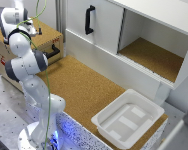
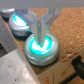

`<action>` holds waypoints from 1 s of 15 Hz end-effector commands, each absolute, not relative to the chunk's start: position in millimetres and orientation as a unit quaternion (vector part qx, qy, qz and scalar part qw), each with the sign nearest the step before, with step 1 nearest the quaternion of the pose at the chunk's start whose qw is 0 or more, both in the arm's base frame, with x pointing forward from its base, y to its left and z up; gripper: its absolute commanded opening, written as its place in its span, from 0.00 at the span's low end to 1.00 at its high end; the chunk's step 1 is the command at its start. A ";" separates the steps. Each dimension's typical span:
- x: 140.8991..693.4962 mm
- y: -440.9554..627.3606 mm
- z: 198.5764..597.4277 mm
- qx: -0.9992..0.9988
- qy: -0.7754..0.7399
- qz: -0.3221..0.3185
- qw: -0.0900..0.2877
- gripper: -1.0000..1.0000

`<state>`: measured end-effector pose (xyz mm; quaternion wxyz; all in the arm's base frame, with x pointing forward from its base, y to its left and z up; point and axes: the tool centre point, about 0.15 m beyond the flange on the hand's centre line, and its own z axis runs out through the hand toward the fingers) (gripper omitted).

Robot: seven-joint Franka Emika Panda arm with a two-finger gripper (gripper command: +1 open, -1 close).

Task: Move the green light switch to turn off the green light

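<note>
In the wrist view a round metal-rimmed lamp glows green-cyan on top of the wooden box. My gripper hangs right over the lamp with its fingertips pressed together, holding nothing. A second lit round lamp sits just beyond it, and part of a third shows further on. I cannot pick out a separate green switch in either view. In the exterior view the arm reaches over the wooden box at the exterior view's left; the gripper itself is hard to make out there.
The wooden box has a drawer with a black handle. A white cabinet with a black door handle and an open compartment stands at the back. A white tray sits on the cork tabletop at the exterior view's right.
</note>
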<state>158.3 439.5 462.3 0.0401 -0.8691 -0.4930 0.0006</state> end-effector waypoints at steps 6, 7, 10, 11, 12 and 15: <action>147.8 443.4 443.0 -0.871 -0.491 -0.008 0.027 0.00; 144.2 441.1 455.4 -0.870 -0.491 -0.018 0.028 0.00; 136.3 437.3 490.4 -0.869 -0.492 -0.049 0.026 0.00; 135.7 436.5 496.3 -0.870 -0.490 -0.054 0.025 0.00; 134.9 434.7 504.7 -0.869 -0.490 -0.062 0.023 0.00; 135.0 433.4 510.7 -0.869 -0.489 -0.067 0.012 0.00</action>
